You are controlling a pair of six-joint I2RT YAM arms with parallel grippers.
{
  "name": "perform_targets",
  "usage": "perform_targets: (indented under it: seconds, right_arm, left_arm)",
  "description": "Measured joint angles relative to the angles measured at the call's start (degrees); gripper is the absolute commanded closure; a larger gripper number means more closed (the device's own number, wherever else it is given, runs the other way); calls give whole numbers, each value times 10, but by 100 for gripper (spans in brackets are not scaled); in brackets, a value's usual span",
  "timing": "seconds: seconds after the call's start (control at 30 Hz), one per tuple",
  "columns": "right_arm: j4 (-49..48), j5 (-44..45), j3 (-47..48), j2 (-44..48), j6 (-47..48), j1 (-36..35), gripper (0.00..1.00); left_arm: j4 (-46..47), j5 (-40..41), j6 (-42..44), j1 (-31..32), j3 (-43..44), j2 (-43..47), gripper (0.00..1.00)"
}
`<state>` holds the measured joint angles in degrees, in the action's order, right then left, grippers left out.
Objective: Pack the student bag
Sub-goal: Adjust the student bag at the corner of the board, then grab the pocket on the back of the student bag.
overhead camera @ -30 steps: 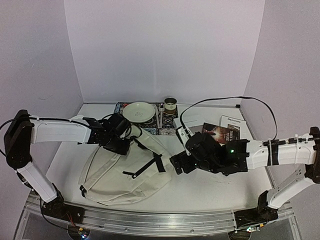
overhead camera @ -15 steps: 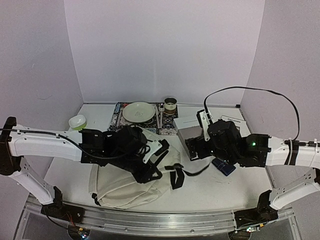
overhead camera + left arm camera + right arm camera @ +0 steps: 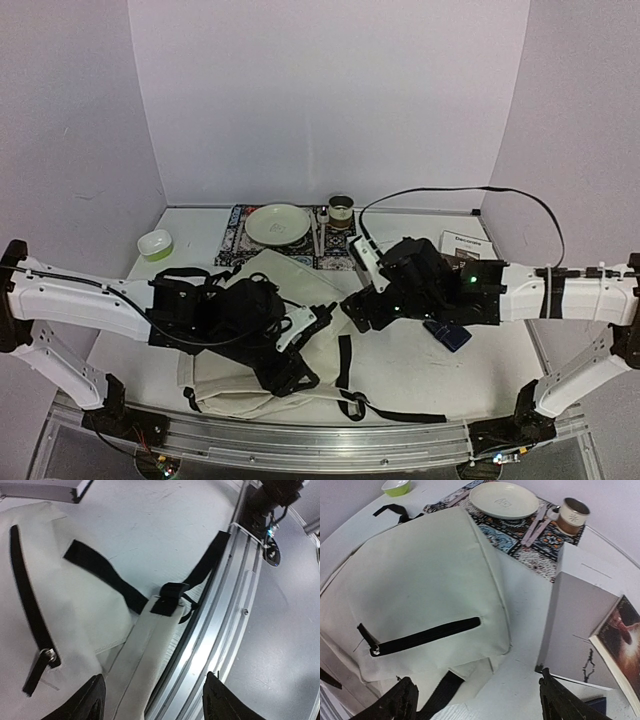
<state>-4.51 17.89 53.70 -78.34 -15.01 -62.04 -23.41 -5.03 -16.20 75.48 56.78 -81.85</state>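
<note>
The soft cream fabric student bag (image 3: 420, 580) with black straps lies flat on the white table (image 3: 420, 380), near-left, one strap trailing onto the aluminium rail (image 3: 220, 630). Its black zip (image 3: 425, 636) is shut, so packing looks unstarted. The left gripper (image 3: 154, 680) hovers over the bag's near edge and the right gripper (image 3: 476, 680) beside it, both wide and empty. The flat grey box (image 3: 580, 620), dark-covered paperback book (image 3: 625, 645) and small dark blue object (image 3: 447, 335) wait outside.

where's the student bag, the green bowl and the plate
student bag (image 3: 420, 580), right wrist view, cream front panel above the zip
green bowl (image 3: 155, 243), top external view, its pale inside
plate (image 3: 504, 500), right wrist view, its bare middle
</note>
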Motion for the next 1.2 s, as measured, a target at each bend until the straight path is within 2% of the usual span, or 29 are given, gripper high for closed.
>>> perform_targets:
  seconds: [0.13,0.37,0.6,0.77,0.97,1.2]
  right_arm:
    - [3,-54,45,-64,16,-4,22]
    - [18,-109,128,-176,52,-46,30]
    - [55,-126,217,-276,84,-84,33]
    - [78,-122,262,-332,106,-92,38]
    - [94,-88,293,-381,124,-93,51]
    - [103,-42,314,-408,138,-99,73]
  left_arm:
    - [-7,73,-62,-18,-39,52,35]
    - [-36,124,-160,-126,-125,99,35]
    - [-51,130,-215,-128,-172,128,35]
    - [-51,130,-233,-128,-187,147,35]
    - [-51,128,-241,-128,-191,147,35]
    - [-47,116,-241,-128,-199,146,35]
